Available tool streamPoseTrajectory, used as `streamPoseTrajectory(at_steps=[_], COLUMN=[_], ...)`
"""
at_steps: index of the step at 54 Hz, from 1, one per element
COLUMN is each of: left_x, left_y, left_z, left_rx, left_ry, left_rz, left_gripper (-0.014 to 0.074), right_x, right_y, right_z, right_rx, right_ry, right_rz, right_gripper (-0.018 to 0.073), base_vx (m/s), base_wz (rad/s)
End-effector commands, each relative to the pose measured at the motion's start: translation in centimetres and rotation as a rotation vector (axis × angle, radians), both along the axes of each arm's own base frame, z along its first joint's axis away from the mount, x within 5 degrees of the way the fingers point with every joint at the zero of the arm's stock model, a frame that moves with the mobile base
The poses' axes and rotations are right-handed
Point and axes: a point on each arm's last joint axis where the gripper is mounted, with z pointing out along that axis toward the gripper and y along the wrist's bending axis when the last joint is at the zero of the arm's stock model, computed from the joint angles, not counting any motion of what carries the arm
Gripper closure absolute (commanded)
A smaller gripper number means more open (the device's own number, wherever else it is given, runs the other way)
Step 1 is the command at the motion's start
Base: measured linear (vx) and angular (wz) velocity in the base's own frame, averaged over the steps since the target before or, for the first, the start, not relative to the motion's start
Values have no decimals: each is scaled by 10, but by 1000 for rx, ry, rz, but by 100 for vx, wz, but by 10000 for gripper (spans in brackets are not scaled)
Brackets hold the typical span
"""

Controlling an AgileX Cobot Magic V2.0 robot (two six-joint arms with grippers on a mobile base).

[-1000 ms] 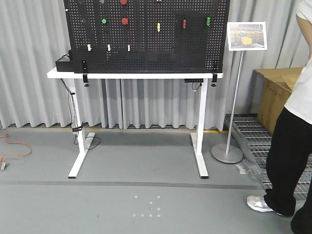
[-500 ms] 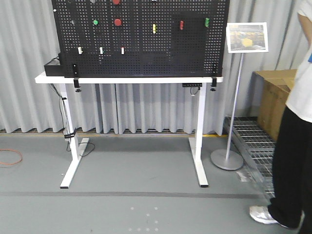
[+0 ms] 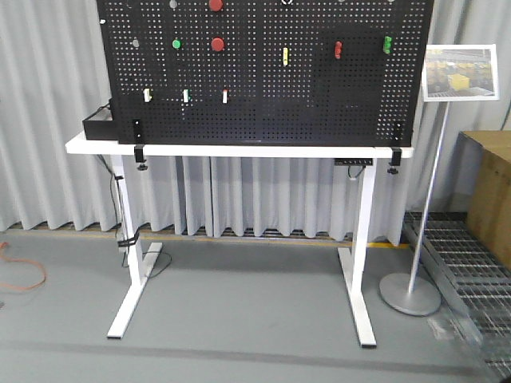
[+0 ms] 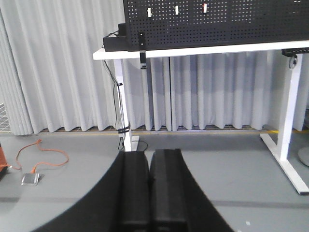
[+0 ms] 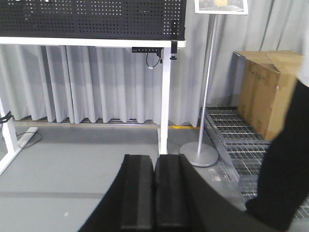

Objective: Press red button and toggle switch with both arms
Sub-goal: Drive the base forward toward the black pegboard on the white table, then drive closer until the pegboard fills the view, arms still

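Note:
A black pegboard (image 3: 263, 88) stands on a white table (image 3: 239, 150) across the room. On it are a red button (image 3: 217, 45), a second red button (image 3: 215, 5) at the top edge, a green button (image 3: 176, 44), and small toggle switches in white (image 3: 147, 95), yellow (image 3: 285, 56), red (image 3: 338, 49) and green (image 3: 387, 45). My left gripper (image 4: 149, 159) is shut and empty, low over the floor, far from the board. My right gripper (image 5: 154, 164) is shut and empty too. Neither gripper shows in the front view.
A sign stand (image 3: 415, 291) with a metal pole stands right of the table, beside a floor grate (image 3: 463, 255) and a cardboard box (image 5: 263, 92). A person's dark trouser leg (image 5: 285, 174) is at the right. An orange cable (image 4: 43, 154) lies at the left.
The front view has shifted: the table and pegboard now sit further right and look larger. The person at the right edge is out of the front view.

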Motion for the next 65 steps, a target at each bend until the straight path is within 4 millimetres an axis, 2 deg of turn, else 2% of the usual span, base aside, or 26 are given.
streamPoseTrajectory(at_steps=[1, 65], left_x=[0, 0], left_y=[0, 0], left_z=[7, 7], left_rx=[-8, -8], left_ry=[-88, -88], left_rz=[-1, -1], left_gripper=[594, 594], right_x=[0, 0], right_y=[1, 1], right_z=[5, 5], right_rx=[-15, -15], right_ry=[-73, -73], right_rz=[9, 9], right_gripper=[557, 557], base_vx=[46, 46], base_wz=[0, -3])
